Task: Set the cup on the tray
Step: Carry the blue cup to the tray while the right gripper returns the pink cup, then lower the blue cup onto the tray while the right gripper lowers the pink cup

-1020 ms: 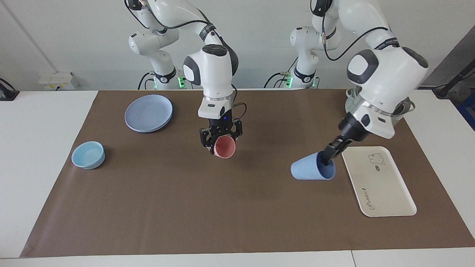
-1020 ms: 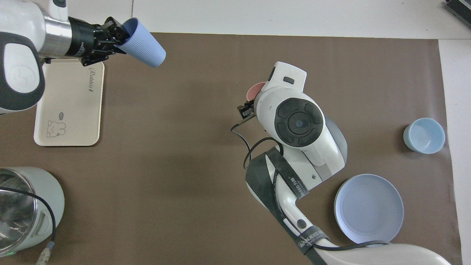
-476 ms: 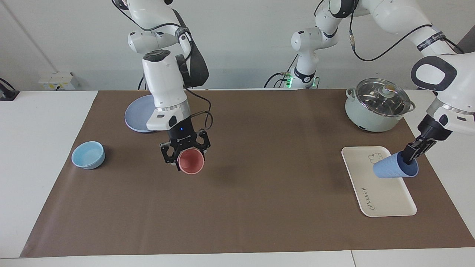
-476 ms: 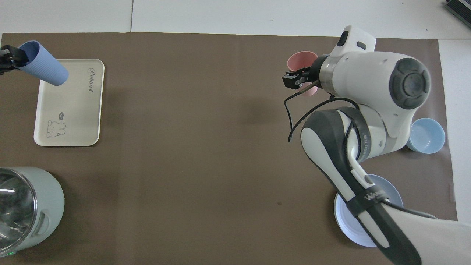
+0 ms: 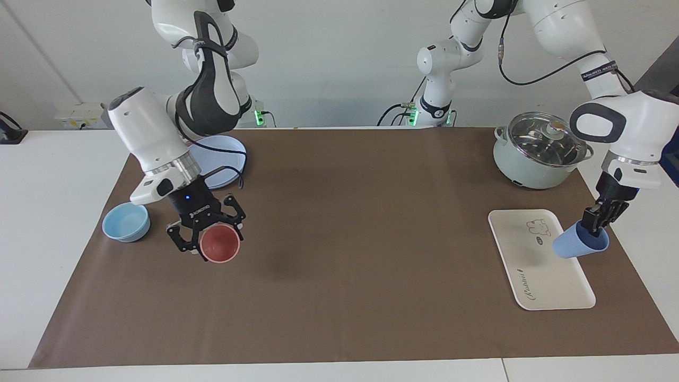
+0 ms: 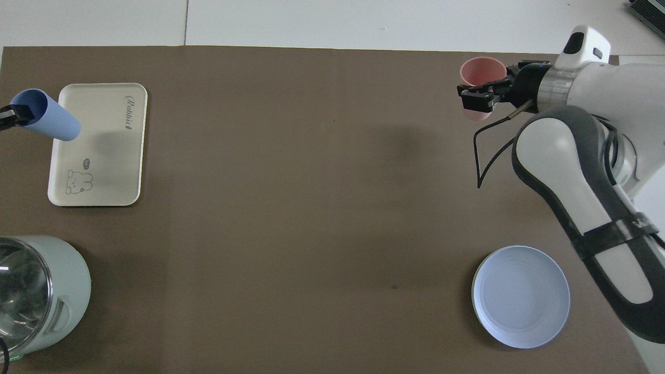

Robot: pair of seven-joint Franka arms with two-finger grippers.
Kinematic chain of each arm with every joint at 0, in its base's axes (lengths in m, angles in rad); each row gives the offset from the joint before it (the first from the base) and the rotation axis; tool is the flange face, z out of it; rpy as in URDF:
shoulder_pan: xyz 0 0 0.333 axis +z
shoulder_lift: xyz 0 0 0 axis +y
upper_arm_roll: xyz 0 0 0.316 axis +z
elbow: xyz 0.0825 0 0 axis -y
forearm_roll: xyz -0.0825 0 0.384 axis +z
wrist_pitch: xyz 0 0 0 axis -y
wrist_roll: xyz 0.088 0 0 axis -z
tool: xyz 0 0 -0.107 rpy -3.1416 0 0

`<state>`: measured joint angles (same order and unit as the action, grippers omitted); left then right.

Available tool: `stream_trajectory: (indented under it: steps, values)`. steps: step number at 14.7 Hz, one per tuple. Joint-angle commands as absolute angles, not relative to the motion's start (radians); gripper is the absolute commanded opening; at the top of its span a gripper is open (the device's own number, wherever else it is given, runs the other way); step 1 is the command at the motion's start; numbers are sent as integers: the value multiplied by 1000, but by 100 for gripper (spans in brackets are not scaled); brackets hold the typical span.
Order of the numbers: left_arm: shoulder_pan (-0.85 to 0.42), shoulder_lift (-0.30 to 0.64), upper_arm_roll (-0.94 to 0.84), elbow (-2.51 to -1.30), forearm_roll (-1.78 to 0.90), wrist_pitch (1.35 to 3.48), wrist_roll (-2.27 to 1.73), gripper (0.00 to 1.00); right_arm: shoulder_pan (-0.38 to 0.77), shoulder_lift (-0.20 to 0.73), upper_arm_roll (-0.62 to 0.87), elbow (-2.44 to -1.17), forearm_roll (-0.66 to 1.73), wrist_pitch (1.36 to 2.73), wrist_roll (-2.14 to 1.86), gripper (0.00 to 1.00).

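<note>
The periwinkle-blue cup [image 5: 577, 245] hangs tilted in the air, pinched at its rim by my left gripper [image 5: 592, 228]. It is over the edge of the cream-white tray [image 5: 536, 278] that lies toward the left arm's end of the table. In the overhead view the cup [image 6: 49, 122] overlaps the tray's [image 6: 111, 156] edge, and the left gripper [image 6: 6, 116] shows at the frame's border. My right gripper [image 5: 211, 240] is shut on a salmon-pink tumbler [image 5: 219, 245], raised over the mat beside the light-blue bowl. The right gripper [image 6: 480, 96] and the pink tumbler [image 6: 482, 72] also show from overhead.
A pale green pot with a glass lid [image 5: 540, 151] stands nearer to the robots than the tray. A light-blue bowl [image 5: 126, 222] and a round blue plate [image 5: 225, 159] sit toward the right arm's end. A brown mat [image 5: 360, 239] covers the table.
My left gripper carried the blue cup from beside the tray across it to its outer edge. My right gripper carried the pink tumbler from mid-table toward the bowl.
</note>
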<state>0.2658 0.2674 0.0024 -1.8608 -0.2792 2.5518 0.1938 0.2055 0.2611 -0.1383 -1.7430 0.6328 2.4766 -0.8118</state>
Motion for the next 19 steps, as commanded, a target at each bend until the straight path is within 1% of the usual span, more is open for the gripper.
stream_trajectory:
  steps: [1,3,4,5,6,9,10,12,15,17,19]
  values:
    - [272,287,-6,-1914,-261,2658,224,0,149,256,-124,-1793,864,2490,-1041,0]
    - [270,302,-6,-1914,-261,2674,225,0,115,267,-126,-1825,1035,2488,-1225,0]
    - [270,311,-6,-1914,-261,2678,230,5,101,267,-126,-1844,1092,2485,-1285,0]
    - [268,313,-6,-1914,-261,2677,238,60,88,267,-124,-1861,1138,2480,-1342,0]
    - [268,311,-6,-1913,-261,2671,242,100,71,270,-124,-1874,1187,2474,-1403,0]
    - [253,316,-8,-1885,-259,2640,258,100,46,284,-124,-1910,1351,2447,-1590,0]
    - [250,318,-8,-1864,-261,2594,255,100,32,300,-126,-1913,1400,2413,-1656,0]
    - [229,322,-5,-1775,-259,2461,247,100,-14,337,-124,-1916,1466,2341,-1803,0]
    - [201,321,-5,-1652,-221,2234,224,100,-77,379,-124,-1917,1477,2255,-1943,0]
    - [146,319,-5,-1586,-132,2113,158,100,-86,402,-124,-1922,1517,2241,-2047,0]
    - [94,315,-5,-1530,-66,2012,44,100,-74,406,-124,-1933,1564,2246,-2062,0]
